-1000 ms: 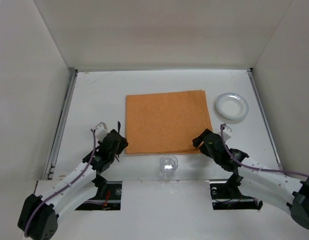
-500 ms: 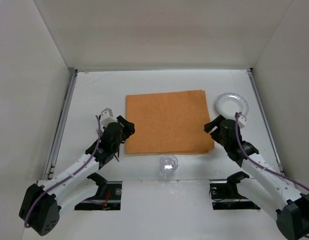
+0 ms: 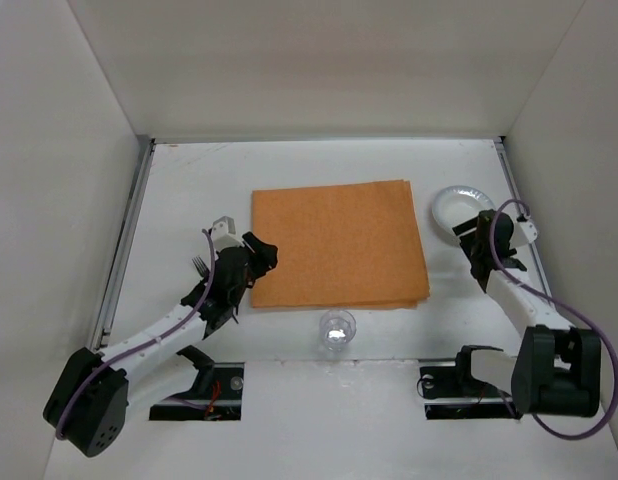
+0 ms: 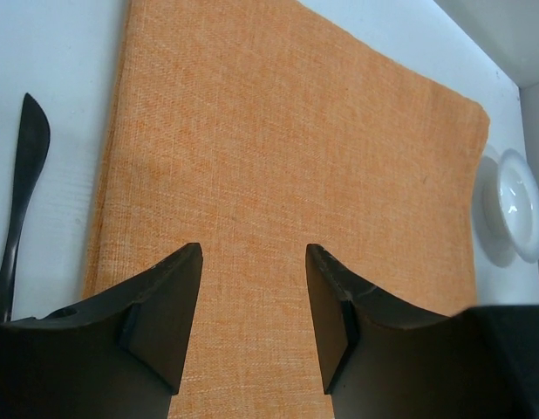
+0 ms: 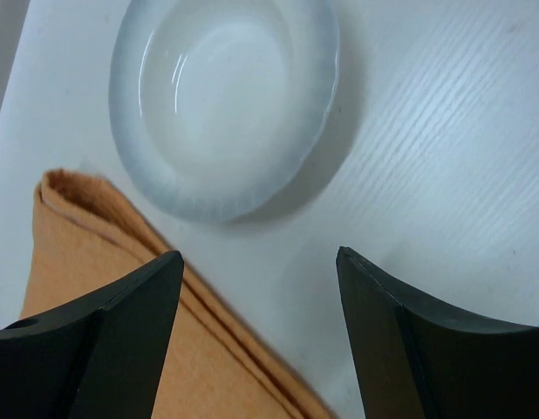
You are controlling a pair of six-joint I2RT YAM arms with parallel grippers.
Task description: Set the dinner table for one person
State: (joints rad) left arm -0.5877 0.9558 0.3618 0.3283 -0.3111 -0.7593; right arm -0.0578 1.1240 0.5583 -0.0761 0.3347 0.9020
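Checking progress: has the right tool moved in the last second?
Yes. The right tool went from the orange placemat's near right corner out to the white plate.

1. Placemat (image 3: 337, 245): orange woven cloth, rectangular, folded in layers, lying flat.
2. Bowl (image 5: 221, 96): small, white, glossy, upright, just beside the placemat's far right corner.
3. Tumbler (image 3: 337, 329): clear, upright, just off the middle of the placemat's near edge.
4. Utensil (image 4: 23, 166): black, slender, lying alongside the placemat's left edge.
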